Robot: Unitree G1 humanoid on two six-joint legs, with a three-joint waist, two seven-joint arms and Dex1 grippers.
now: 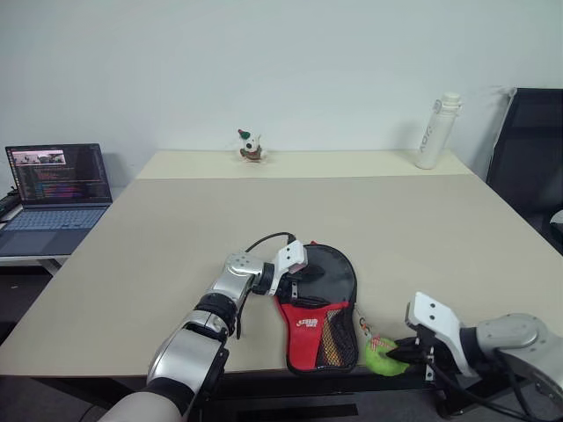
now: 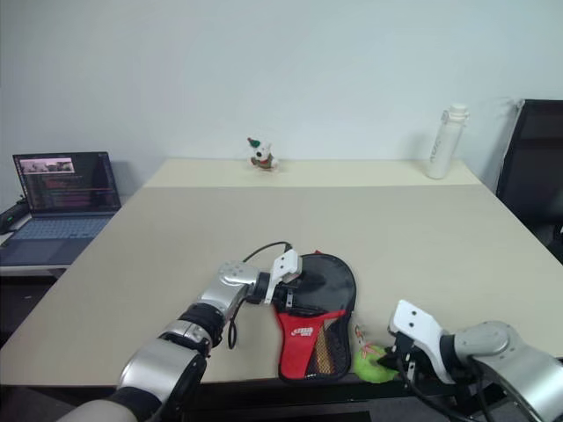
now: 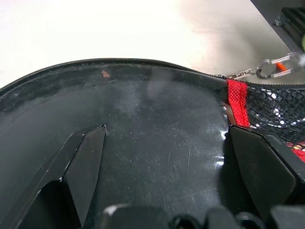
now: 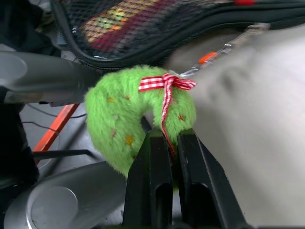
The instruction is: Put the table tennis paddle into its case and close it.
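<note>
The case (image 1: 321, 303) lies flat near the table's front edge, its black round end farther from me and its red panel and mesh nearer. The paddle is hidden. My left gripper (image 1: 303, 274) is open, with both fingers (image 3: 83, 162) spread on the case's black face (image 3: 157, 124). A fuzzy green ring (image 4: 119, 114) with a red checked ribbon hangs off the table's front edge, joined by a small chain (image 3: 257, 71) to the case's zip. My right gripper (image 4: 174, 143) is shut on this green ring (image 1: 380, 359), just right of the case's lower end.
A white bottle (image 1: 437, 132) stands at the table's far right and a small figurine (image 1: 251, 147) at the far middle. An open laptop (image 1: 57, 189) sits on a side desk to the left. A black chair (image 1: 532, 158) stands at the right.
</note>
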